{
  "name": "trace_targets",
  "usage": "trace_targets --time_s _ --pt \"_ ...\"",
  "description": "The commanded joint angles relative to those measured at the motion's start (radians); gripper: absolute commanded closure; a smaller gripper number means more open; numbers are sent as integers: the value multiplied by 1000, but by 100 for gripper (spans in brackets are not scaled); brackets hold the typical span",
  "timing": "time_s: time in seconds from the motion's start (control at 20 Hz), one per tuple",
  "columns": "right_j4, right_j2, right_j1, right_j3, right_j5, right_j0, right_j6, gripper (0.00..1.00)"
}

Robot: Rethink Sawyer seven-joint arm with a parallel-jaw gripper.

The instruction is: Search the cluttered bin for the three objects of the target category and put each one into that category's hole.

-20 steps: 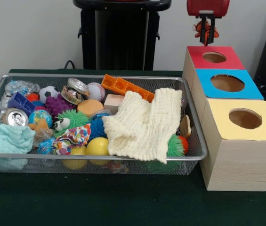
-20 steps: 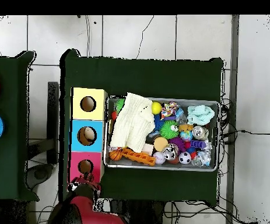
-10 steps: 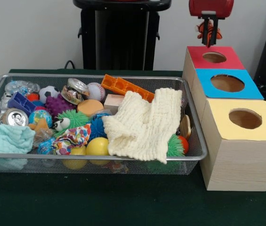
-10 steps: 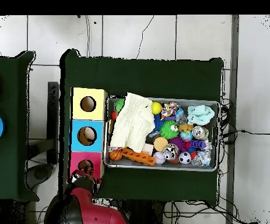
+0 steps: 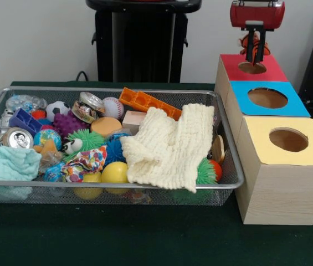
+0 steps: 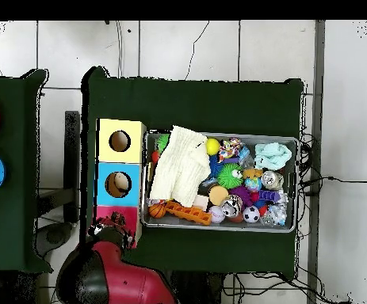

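While the tool point(image 5: 257, 54) hangs directly over the hole in the red box point(image 5: 272, 69), its two dark fingers are closed on a small orange striped toy point(image 5: 250, 42), held just above the opening and not touching the rim. In the overhead view the arm's red housing point(image 6: 119, 273) covers only the lower part of the red box, so the toy can be made out there. Next to the tool, on the side away from the arm, stands the blue box point(image 5: 289, 102), then the yellow box point(image 5: 306, 149), the three touching in a row on the green table point(image 5: 145, 238). Well off to the tool's side sits the wire bin point(image 5: 117, 184), full of clutter: a cream knitted cloth point(image 5: 170, 147), an orange block point(image 5: 145, 101), a yellow ball point(image 5: 114, 172), a drinks can point(image 5: 18, 138) and a pale teal cloth point(image 5: 6, 163).
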Motion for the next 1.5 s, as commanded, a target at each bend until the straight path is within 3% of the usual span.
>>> trace_targets --time_s 0.05,0.5,0.95,1.5 --pt "15 12 99 -136 -8 -34 150 100" --pt "-89 39 219 -139 -154 -84 168 100" --pt "-106 18 307 -180 -223 -64 185 100" --pt "-86 7 265 -149 -190 -33 208 100"
